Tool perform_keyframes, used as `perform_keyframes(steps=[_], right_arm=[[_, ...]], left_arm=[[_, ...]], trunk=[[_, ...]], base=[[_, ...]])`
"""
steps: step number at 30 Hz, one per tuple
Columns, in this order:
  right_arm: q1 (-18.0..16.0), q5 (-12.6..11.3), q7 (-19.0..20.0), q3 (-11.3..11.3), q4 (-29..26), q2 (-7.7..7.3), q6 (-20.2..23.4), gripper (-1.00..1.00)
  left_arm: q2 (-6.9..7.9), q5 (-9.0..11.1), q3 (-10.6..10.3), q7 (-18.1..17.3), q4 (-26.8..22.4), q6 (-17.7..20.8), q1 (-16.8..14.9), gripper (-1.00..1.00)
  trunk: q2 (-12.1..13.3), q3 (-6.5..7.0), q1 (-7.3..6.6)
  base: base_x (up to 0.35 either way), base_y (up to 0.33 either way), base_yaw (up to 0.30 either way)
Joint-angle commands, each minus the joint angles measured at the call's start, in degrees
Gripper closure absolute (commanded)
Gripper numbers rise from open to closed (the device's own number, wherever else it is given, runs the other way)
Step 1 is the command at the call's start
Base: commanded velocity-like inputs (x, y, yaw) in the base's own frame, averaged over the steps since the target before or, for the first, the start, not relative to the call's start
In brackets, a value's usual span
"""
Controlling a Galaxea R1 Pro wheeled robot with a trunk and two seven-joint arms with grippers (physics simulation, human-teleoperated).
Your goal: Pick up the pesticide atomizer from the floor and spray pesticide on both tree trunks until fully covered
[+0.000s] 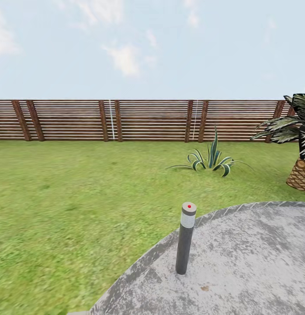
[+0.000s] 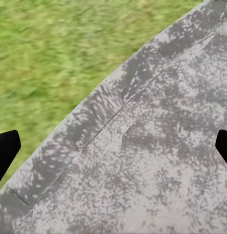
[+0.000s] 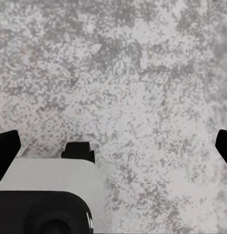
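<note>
No writing can be read anywhere; a grey lamp post [image 1: 185,238] topped by a red dot stands on the paved patch [image 1: 257,262] beside the lawn [image 1: 74,197], backed by the fence [image 1: 148,120]. Both grippers hang over paving with fingers [image 2: 6,151] [image 3: 6,151] spread wide, holding nothing.

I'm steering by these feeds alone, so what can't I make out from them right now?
- Head view: the palm-like plant is cut off by the right edge; its full shape can't be told.
- Head view: the paved pad runs off the bottom and right edges.
- Left wrist view: the grass is blurred, no detail.
- Right wrist view: a white and black robot part hides the paving behind it.
</note>
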Motion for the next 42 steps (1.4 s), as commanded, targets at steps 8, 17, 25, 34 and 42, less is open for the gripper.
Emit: perform_keyframes(steps=[8,17,25,34,42], right_arm=[[-0.1,-0.2,0.0,-0.6,-19.1,-2.85,0.0,-1.0],[-0.1,-0.1,0.4,-0.4,-25.6,-0.12,-5.8,-1.0],[-0.1,-0.2,0.5,-0.5,-18.8,0.42,-13.0,-1.0],[-0.1,-0.2,0.3,-0.9,-18.7,0.34,-13.1,-1.0],[-0.1,-0.2,0.2,-0.9,-18.6,0.34,-13.1,-1.0]], left_arm=[[-0.16,-0.3,-0.4,0.0,0.1,-0.8,0.2,-1.0],[0.08,0.1,-0.1,-0.1,3.1,-6.6,0.3,-1.0],[0.07,0.2,-0.1,0.0,4.8,-7.2,0.2,-1.0],[-0.07,0.1,-0.2,0.0,5.3,-7.2,0.2,-1.0],[0.07,0.2,-0.2,0.0,5.3,-7.2,0.2,-1.0]], trunk=[[0.0,-0.01,0.0],[0.0,-0.01,0.0],[0.0,-0.01,0.0],[0.0,-0.31,0.0],[-0.4,-1.05,0.22]], base=[[0.0,0.0,0.0],[0.0,0.0,0.0],[0.0,0.0,-0.163],[0.0,0.0,-0.277],[0.0,0.0,-0.212]])
